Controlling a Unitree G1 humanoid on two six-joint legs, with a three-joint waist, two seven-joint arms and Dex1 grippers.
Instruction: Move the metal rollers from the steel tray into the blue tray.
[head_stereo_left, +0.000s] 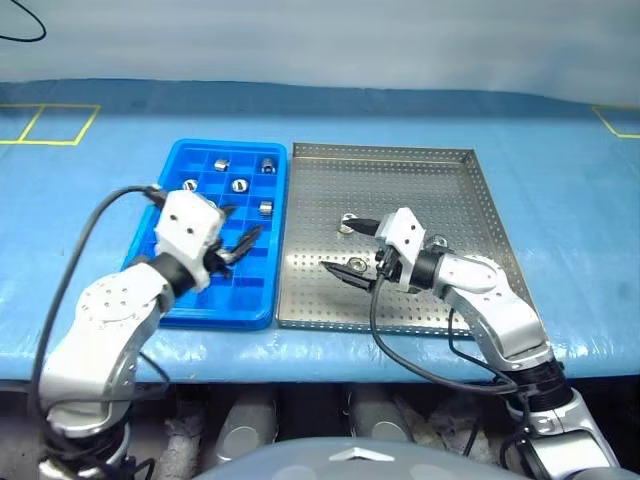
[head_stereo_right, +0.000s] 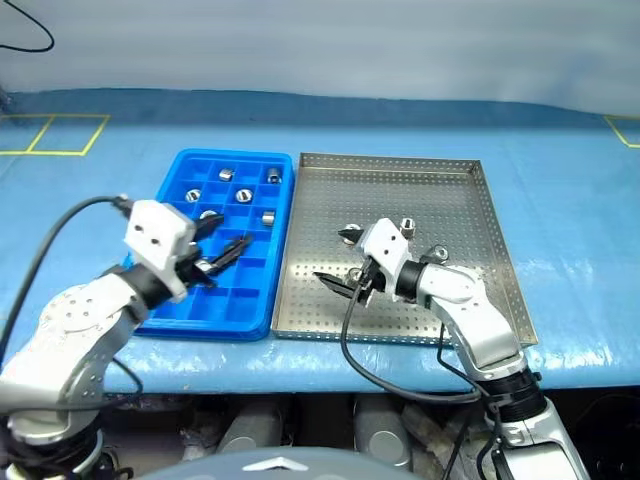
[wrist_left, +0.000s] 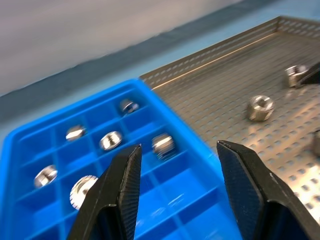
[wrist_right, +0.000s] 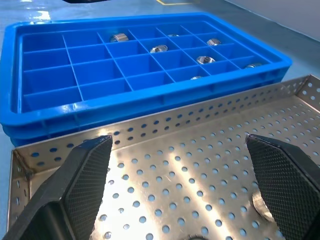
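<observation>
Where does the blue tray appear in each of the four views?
Left eye view: blue tray, left of centre, beside the steel tray.
Right eye view: left of centre.
Left wrist view: behind the fingers.
Right wrist view: across the top.
Shared landmark: the steel tray's rim alongside.

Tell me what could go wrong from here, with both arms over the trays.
1. The right gripper, fingers spread wide, sits low over the steel tray among loose metal rollers; closing off-centre could knock one rolling.
2. The left gripper hovers over the blue tray with its fingers apart and nothing between them; swinging toward the steel tray, it may crowd the right arm.
3. Filled compartments lie near empty ones; a drop could double up.
</observation>
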